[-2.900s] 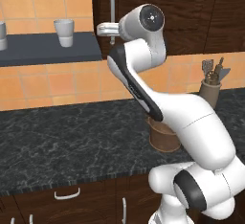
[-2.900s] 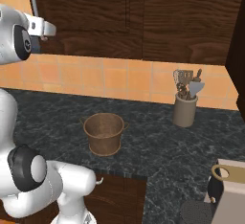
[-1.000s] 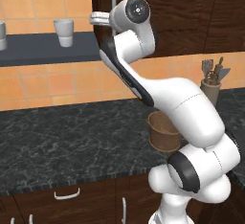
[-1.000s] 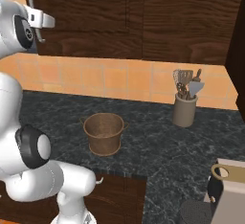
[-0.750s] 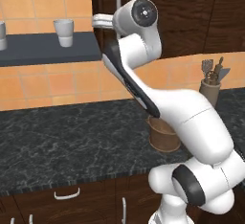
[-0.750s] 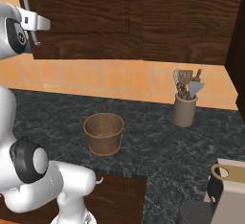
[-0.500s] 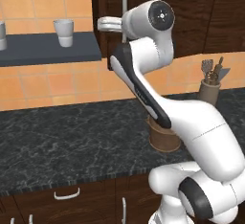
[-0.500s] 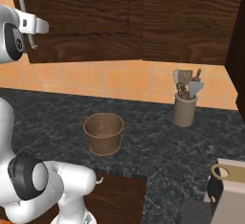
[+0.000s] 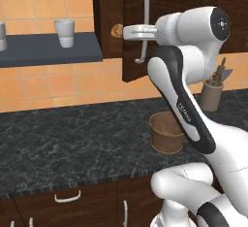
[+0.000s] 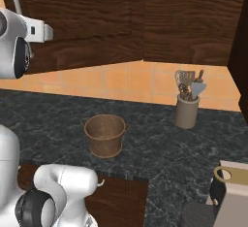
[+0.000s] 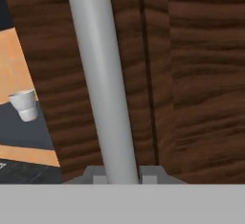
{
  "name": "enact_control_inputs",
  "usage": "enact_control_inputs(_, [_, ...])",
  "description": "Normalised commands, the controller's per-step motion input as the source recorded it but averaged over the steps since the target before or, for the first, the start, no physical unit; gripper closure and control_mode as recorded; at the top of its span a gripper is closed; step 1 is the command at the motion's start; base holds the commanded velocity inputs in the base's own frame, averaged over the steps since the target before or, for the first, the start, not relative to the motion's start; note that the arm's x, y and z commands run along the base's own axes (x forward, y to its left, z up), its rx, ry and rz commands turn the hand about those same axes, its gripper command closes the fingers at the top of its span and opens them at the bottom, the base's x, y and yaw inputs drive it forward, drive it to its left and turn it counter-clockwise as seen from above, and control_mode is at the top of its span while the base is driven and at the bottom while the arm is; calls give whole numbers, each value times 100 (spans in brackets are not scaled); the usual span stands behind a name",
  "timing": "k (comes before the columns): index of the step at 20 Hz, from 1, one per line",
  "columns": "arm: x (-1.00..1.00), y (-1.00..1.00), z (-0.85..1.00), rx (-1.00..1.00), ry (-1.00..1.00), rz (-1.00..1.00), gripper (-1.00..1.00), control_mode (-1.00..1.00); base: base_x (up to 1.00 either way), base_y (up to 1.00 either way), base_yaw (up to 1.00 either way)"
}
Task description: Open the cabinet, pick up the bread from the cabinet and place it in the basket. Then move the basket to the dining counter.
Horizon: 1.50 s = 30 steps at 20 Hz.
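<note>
The dark-brown cabinet door (image 9: 130, 51) stands partly open, swung toward me. My gripper (image 9: 142, 32) is shut on its long silver bar handle (image 9: 144, 8); in the hand view the handle (image 11: 100, 84) runs up between the gripper (image 11: 122, 173) fingertips. A small tan bread (image 9: 116, 30) peeks out of the cabinet just left of the door's edge. The round brown woven basket (image 9: 166, 133) sits on the black speckled counter (image 9: 72, 138) below my arm, also shown as the basket (image 10: 105, 135) in the right base view. The dining counter is out of view.
A brown utensil pot (image 10: 187, 110) stands against the orange tiled wall to the right. A grey cup (image 9: 64, 33) rests on a dark shelf (image 9: 48, 49) left of the cabinet. A beige object with a loop handle (image 10: 231, 194) sits at the counter's near right corner.
The cabinet door has swung from shut to partly open as my hand pulled the handle toward me and to the right. The bread has come into view behind the door's edge.
</note>
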Motion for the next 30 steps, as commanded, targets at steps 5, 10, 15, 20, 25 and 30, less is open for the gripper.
enact_control_inputs(5, [-100, -50, 31, 2, 0, 18, 100, -100, 0, 0, 0])
enact_control_inputs(10, [-100, -52, 30, 3, 0, 13, 100, -100, 0, 0, 0])
enact_control_inputs(15, [-100, -56, 21, 1, 1, 5, 100, -100, 0, 0, 0])
enact_control_inputs(20, [-100, -11, 0, 0, 2, 0, -100, -100, 0, 0, 0])
enact_control_inputs(25, [-95, 0, 0, 0, 16, -9, -100, -100, 0, 0, 0])
enact_control_inputs(30, [-90, 7, 0, 0, 28, -20, -100, -100, 0, 0, 0])
